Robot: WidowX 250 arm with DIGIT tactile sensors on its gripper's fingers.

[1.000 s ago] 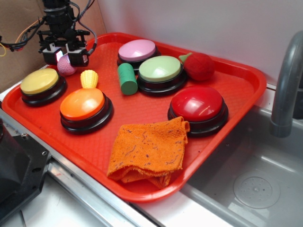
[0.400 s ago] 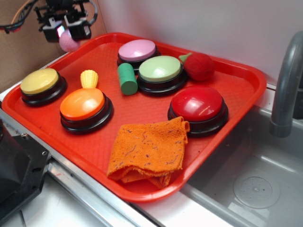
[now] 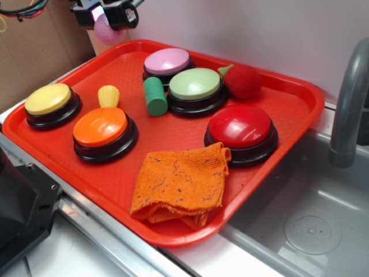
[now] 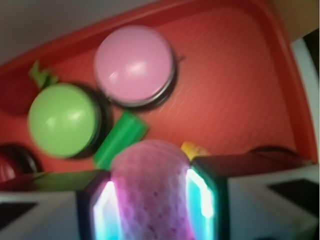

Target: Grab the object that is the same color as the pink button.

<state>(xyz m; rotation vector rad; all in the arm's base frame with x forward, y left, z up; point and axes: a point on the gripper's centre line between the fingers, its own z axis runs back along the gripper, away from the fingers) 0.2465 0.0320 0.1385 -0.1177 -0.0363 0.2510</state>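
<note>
Aloft | pincer (image 3: 107, 17) clamped on dimpled pink ball (image 4: 150, 192) | pink button (image 3: 166, 61) pale-domed

A: How many big buttons are there?
B: Five. One pink button (image 3: 166, 61) (image 4: 134, 65), one green button (image 3: 195, 84) (image 4: 62, 119), one red button (image 3: 240, 127), one orange button (image 3: 100, 127) and one yellow button (image 3: 48, 98).

A: And how many balls?
B: One pink ball (image 3: 108, 29) (image 4: 150, 192), right between the two fingers (image 4: 95, 207) of the one gripper (image 3: 106, 14).

A: What else?
B: One green block (image 3: 154, 96) (image 4: 119, 138), one yellow corn toy (image 3: 108, 96), one red strawberry toy (image 3: 241, 80), one orange cloth (image 3: 180, 183), all below the fingers on one red tray (image 3: 294, 109). Also one faucet (image 3: 349, 104).
</note>
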